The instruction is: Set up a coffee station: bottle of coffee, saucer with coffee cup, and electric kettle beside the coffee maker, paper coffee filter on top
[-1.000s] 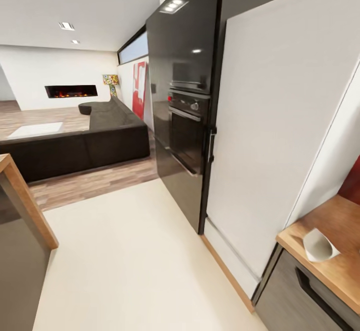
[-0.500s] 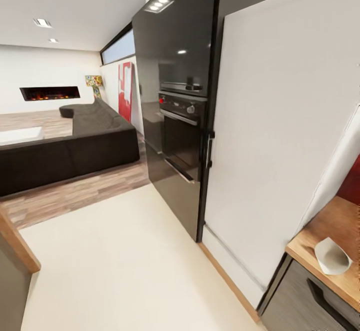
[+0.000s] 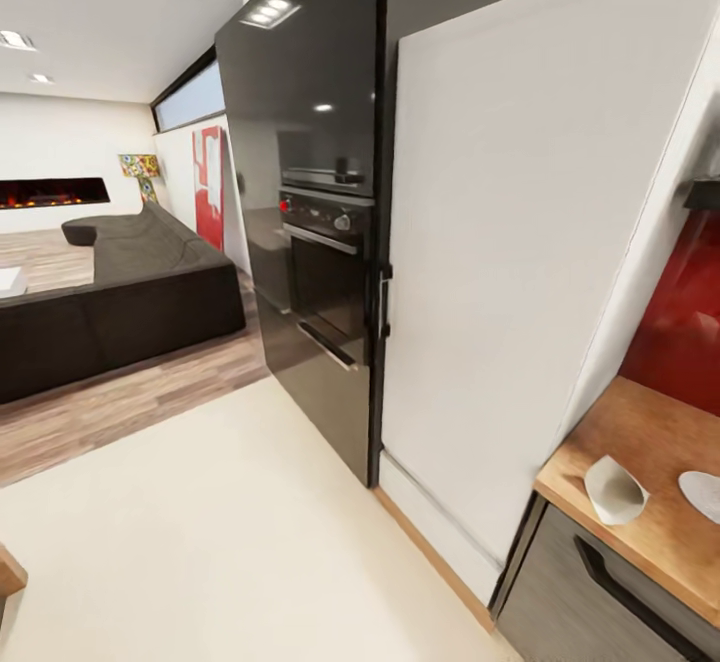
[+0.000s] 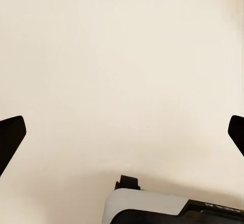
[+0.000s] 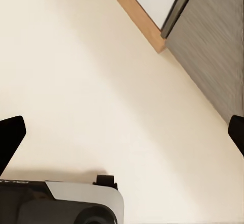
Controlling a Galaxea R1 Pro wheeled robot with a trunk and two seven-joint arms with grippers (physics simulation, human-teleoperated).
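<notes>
On the wooden countertop [image 3: 640,432] at the lower right lies a white paper coffee filter [image 3: 613,490], a small cone on its side. Just right of it the saucer [image 3: 703,495] is cut by the picture's edge. Above the counter is a red backsplash, and a dark ledge [image 3: 703,192] that may be the kitchen shelf's end. My left gripper [image 4: 122,132] hangs open over the cream floor, its black fingertips [image 4: 10,137] far apart. Empty between its fingers, my right gripper [image 5: 122,132] is also open above the floor, near a grey cabinet front [image 5: 213,46].
A tall white panel [image 3: 520,242] and a black oven tower [image 3: 320,242] stand ahead, to the left of the counter. A grey drawer front with a black handle [image 3: 600,582] sits under the counter. A dark sofa [image 3: 110,302] is at the far left on wood flooring.
The head view has swung to the right: the oven tower and sofa slid left, the wooden island corner almost left the picture, the saucer came into view, and more of the red backsplash shows.
</notes>
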